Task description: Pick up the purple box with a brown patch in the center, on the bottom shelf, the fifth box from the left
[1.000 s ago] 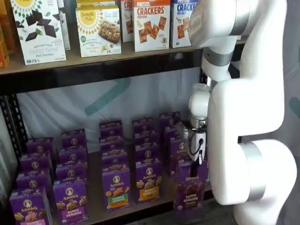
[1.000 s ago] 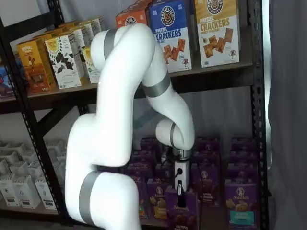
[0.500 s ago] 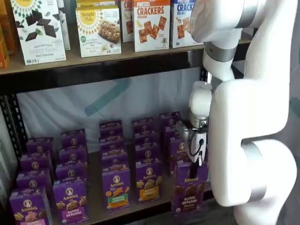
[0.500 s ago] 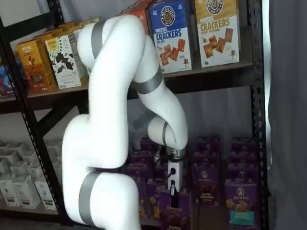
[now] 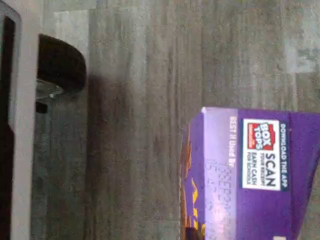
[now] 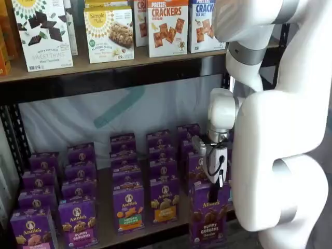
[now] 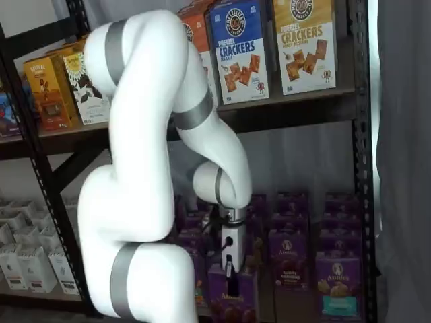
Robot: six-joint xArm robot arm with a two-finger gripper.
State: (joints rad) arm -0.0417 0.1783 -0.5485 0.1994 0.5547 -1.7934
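Note:
The purple box (image 6: 209, 220) with the brown strip and dark bunny crackers hangs upright in front of the bottom shelf (image 6: 105, 210), clear of its row. My gripper (image 6: 212, 194) is shut on its top edge, black fingers pointing down. In both shelf views the carton shows below the white gripper body; the purple box (image 7: 232, 301) is cut off by the frame's lower edge under the gripper (image 7: 230, 268). The wrist view shows the purple box's top flap (image 5: 250, 170) with a Box Tops label, over grey wood floor.
Rows of purple cartons (image 6: 128, 206) with orange, green and pink strips fill the bottom shelf. Cracker boxes (image 6: 167, 27) stand on the shelf above. The white arm (image 6: 275, 145) blocks the right side. A black uprights frame (image 7: 362, 161) stands right; a black caster (image 5: 60, 67) rests on the floor.
The gripper has drawn the purple box further out from the shelf, toward the cameras, and the arm's upper links have swung along with it. The grip stays closed.

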